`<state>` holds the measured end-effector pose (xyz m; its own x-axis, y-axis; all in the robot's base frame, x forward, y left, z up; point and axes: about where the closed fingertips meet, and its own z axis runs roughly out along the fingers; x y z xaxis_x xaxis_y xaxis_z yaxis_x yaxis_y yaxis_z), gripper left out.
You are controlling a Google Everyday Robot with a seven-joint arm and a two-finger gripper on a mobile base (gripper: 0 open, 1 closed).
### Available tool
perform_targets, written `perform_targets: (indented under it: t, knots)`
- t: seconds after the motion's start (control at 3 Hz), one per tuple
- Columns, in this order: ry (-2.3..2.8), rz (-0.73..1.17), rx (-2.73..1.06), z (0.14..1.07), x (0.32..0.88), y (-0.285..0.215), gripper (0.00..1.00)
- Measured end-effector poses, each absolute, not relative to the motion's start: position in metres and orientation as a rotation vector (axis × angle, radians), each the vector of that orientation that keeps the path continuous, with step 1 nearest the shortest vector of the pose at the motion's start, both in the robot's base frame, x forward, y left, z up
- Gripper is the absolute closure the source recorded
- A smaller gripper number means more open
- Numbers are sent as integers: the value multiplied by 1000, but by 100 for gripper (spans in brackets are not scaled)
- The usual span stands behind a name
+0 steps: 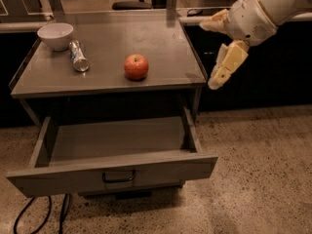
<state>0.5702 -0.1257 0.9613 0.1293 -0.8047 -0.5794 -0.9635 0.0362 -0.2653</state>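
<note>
My gripper [207, 56] hangs at the right edge of the grey table [161, 38], well above the tabletop, open with nothing between its fingers. One cream finger [214, 21] points left and the other [226, 65] slants down. Nearest to it is a red apple [136, 66], which stands near the table's front edge about a hand's width to the left. A silver can [78, 56] lies on its side further left. Behind the can sits a white bowl [55, 35]. Below the tabletop the drawer [161, 167] is pulled out, and its inside is bare.
The drawer front with its handle [118, 177] juts out over the speckled floor [263, 179]. Black cables [29, 213] trail at the lower left. A counter edge and dark cabinets run behind the table, with an office chair base [134, 5] at the back.
</note>
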Motion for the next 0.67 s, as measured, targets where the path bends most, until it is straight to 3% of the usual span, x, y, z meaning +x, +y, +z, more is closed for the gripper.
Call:
perform_targets:
  t: [0.33,0.67]
  knots:
    - [1666,344,-1822,955,620,-79,0]
    - [1765,200,-1846,938,677,-42,0]
